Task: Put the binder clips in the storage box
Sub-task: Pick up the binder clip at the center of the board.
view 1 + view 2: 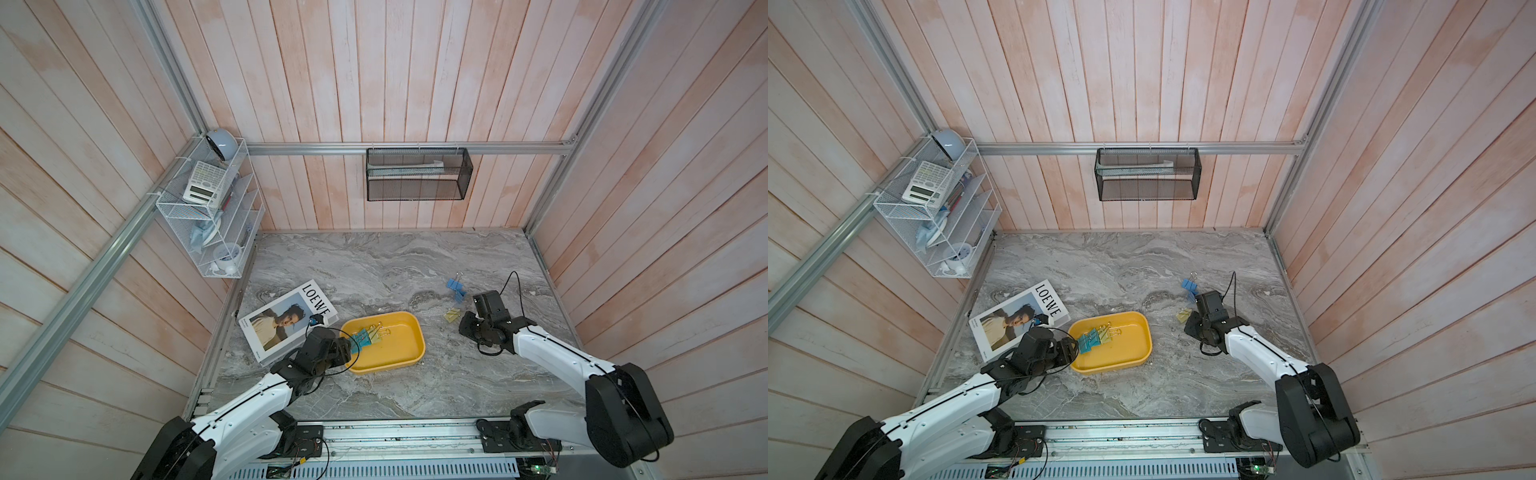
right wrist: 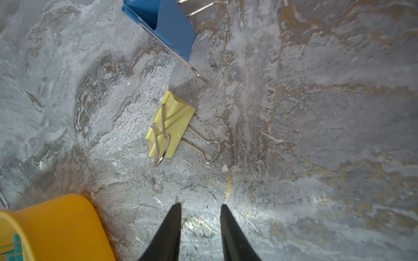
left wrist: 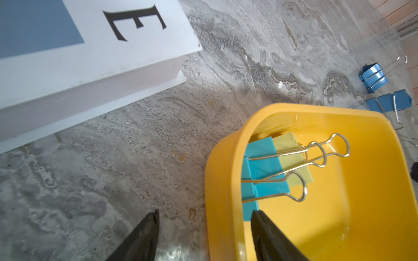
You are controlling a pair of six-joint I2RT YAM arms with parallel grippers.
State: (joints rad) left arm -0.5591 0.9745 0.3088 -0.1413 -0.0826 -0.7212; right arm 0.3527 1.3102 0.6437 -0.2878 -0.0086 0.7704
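Where both top views take in the whole bench, the left gripper (image 1: 354, 348) sits at one end of the storage box (image 1: 401, 347), with three binder clips bunched just ahead of its tips. The right gripper (image 1: 1192, 325) hangs well apart from the box. The loose pale yellow clip (image 1: 1183, 316) is just ahead of it, and two blue clips (image 1: 1187, 284) lie beyond that. A LOEWE book (image 1: 286, 324) lies beside the left gripper.

Left wrist view: jaws spread and straddling the box wall, one finger (image 3: 269, 235) inside, its mate outside over the marble tabletop (image 3: 113, 169). Nothing pinched. Two teal clips (image 3: 262, 165) and the boxed pale yellow clip (image 3: 291, 156) lie ahead, their wire handles overlapping.

Right wrist view: jaws partly apart and empty. The loose pale yellow clip is straight ahead of the tips, not touching. One of its handles is folded over the body, the other lies flat out.

Handling, by judgement: light, stiff metal, with smooth faces that are likely slippery. The wire loops are thin and free to swing. Best hold is probably across the body's flat faces, trapping the folded handle, not on the loose loop.
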